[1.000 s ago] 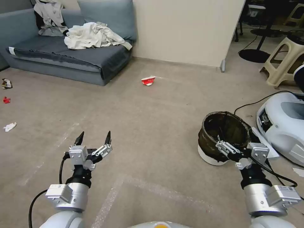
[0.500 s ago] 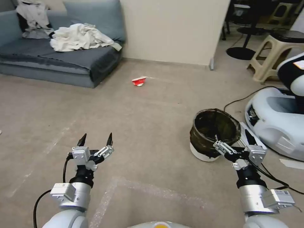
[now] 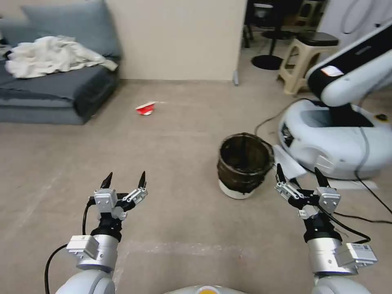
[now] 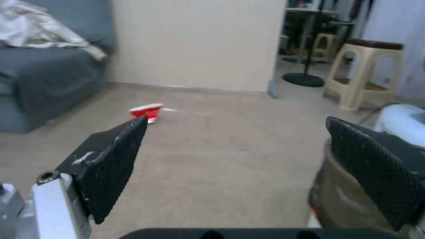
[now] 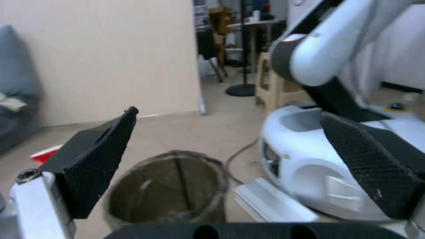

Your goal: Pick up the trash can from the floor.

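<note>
Head view has the trash can upright, mouth up, centre-right on the beige floor beside a white robot base, both the left gripper and right gripper spread wide holding nothing, while right wrist view looks into the bag lining.

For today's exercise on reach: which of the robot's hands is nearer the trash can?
Right. The right hand hovers open just beside the trash can, not touching it. The left hand, also open, hangs well off to the can's other side.
</note>
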Robot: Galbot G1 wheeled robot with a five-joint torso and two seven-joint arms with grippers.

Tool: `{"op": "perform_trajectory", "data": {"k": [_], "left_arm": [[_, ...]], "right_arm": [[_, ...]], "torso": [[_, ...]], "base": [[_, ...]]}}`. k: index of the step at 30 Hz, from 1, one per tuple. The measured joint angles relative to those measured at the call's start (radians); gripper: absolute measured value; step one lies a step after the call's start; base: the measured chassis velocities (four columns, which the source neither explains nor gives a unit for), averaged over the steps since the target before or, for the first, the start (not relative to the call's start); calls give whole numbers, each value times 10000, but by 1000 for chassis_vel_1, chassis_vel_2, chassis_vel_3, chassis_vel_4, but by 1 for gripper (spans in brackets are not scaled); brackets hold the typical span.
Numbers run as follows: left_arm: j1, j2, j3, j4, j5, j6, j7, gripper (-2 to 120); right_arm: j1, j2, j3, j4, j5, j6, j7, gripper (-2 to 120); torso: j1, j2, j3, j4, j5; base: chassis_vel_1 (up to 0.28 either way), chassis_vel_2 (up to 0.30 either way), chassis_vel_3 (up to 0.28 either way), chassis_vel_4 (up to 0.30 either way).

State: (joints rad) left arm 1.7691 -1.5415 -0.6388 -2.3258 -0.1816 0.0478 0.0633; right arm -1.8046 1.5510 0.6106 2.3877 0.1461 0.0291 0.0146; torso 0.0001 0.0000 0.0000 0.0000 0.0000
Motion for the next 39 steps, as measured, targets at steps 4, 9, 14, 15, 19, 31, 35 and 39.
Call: {"op": "perform_trajectory", "data": {"k": [4, 9, 14, 15, 19, 31, 35, 39], "left_arm": [[-15, 0, 15, 16, -9, -21, -2, 100], [6, 8, 11, 17, -13, -44, -1, 100], [31, 21, -3, 16, -15, -55, 5, 100], [34, 22, -6, 17, -15, -70, 14, 100], [35, 31, -7, 16, -17, -111, 29, 100], [71, 52, -17, 34, -32, -259, 83, 100], [63, 54, -10, 34, -34, -262, 96, 100], [42, 61, -2, 35, -37, -263, 110, 100]], "right_arm": [[2, 4, 3, -21, 0, 53, 1, 100], [3, 29, -4, -23, -2, 112, -4, 100], [-5, 58, -44, -23, -5, 241, -57, 100], [-12, 71, -48, -27, -9, 278, -91, 100], [-31, 88, -57, -43, -27, 298, -163, 100], [-78, 149, -78, -85, -179, 384, -203, 100], [-80, 151, -67, -85, -180, 391, -190, 100], [-81, 160, -61, -85, -180, 406, -179, 100]], "torso": [[0, 0, 0, -2, 0], [0, 0, 0, -2, 0], [0, 0, 0, 4, 0], [0, 0, 0, 2, -1], [0, 0, 0, 0, 0], [0, 0, 0, 0, 0], [-1, 0, 0, 0, 0], [0, 0, 0, 0, 0]], "base": [[-128, -136, -128, -119], [-52, -53, -54, -58], [0, 0, 0, 0], [0, 0, 0, 0], [0, 0, 0, 0], [0, 0, 0, 0], [-27, 21, 30, -28], [-91, 104, 83, -87]]}}
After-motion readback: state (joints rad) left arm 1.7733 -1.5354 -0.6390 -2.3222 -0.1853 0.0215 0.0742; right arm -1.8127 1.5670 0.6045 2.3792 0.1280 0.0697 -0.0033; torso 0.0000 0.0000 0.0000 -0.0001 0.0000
